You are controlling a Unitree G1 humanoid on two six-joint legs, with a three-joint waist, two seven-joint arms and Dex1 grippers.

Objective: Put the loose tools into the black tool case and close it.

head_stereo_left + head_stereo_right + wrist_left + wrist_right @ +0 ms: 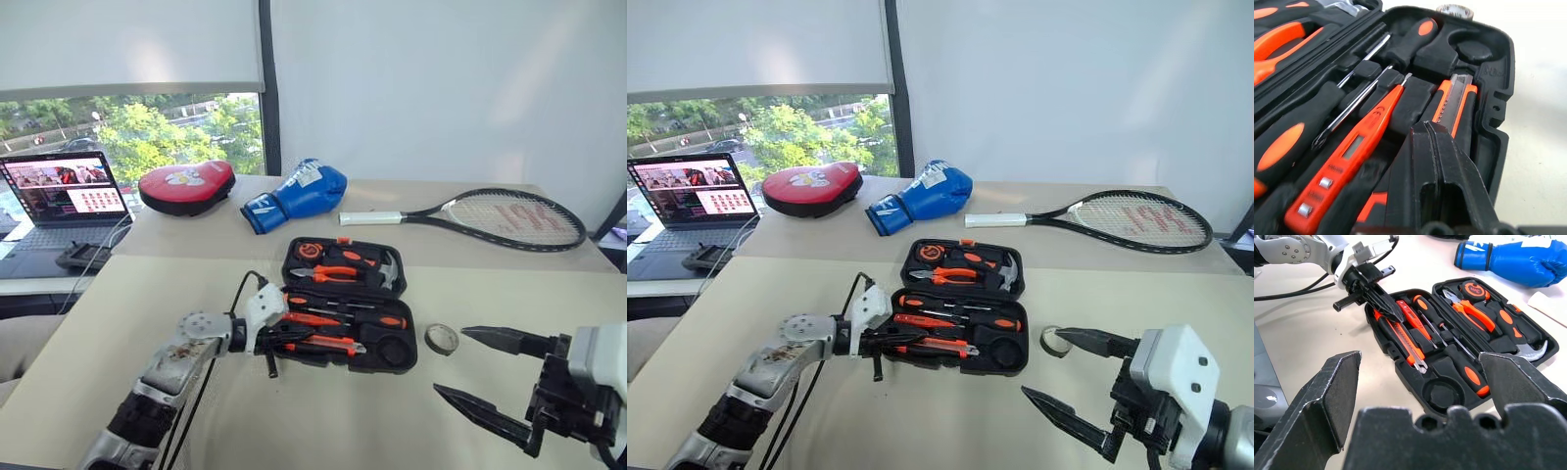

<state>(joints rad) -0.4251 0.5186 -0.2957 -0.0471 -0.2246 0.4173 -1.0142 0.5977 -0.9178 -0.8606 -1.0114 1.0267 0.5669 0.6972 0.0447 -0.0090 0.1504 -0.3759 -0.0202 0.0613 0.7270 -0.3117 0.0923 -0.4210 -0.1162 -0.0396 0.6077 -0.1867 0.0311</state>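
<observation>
Black moulded plastic makes up the tool case (345, 305), which lies open flat near the middle of the bench (323, 421), its lid half toward the far edge and its tray half toward the near edge. The left end effector (1382, 301) has its fingers pressed together over the tray's left end, just above a utility knife (1403, 339) that sits in the slot nearest the front wall; whether it touches the knife I cannot tell. Next to the knife lie an orange tester screwdriver (1344, 161) and two black-and-orange screwdrivers (1449, 355), all seated. These tools look light and stiff, with rubbery handles that should grip well. Right of the case, apart from it, the small grey tape roll (442, 339) lies flat on the bench: a light, rigid ring, best pinched across its rim or through its hole. The round recess (1440, 395) at the tray's right end looks meant for it. Nearest the right edge, the right end effector (480, 372) hovers with fingers spread wide, empty. The lid probably swings easily from its near edge.
</observation>
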